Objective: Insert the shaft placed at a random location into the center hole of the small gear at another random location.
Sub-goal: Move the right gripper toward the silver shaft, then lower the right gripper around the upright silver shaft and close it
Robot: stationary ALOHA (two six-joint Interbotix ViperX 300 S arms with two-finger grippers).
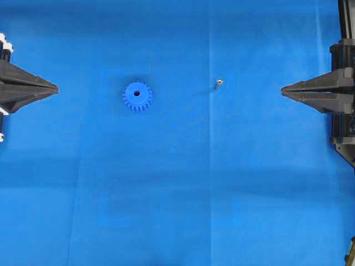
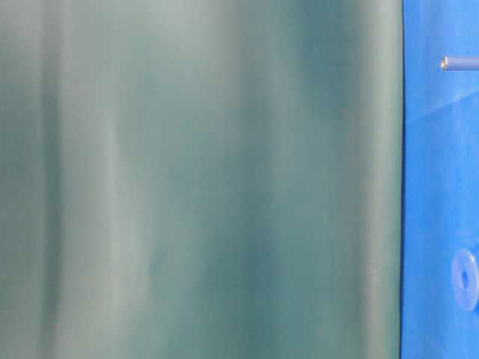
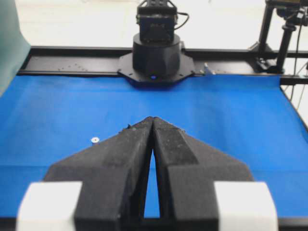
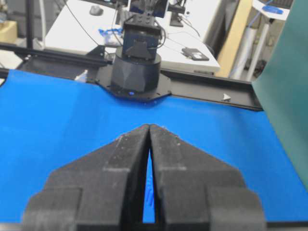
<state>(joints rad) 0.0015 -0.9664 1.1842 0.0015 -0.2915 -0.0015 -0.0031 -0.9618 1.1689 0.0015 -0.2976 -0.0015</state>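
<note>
Both pincers rest closed and empty, left gripper (image 1: 55,88) and right gripper (image 1: 283,90) at opposite cloth edges. Nearer the right one stands the shaft (image 1: 218,83), probably light, stiff, slippery; best pinched mid-length. Farther off lies the small gear (image 1: 137,96), center hole (image 1: 137,93) upward

A blurred green sheet (image 2: 202,179) fills most of the table-level view; beside it, the small gear (image 2: 465,280) is cut by the frame edge; the shaft (image 1: 218,84) overhead is too small for detail.
</note>
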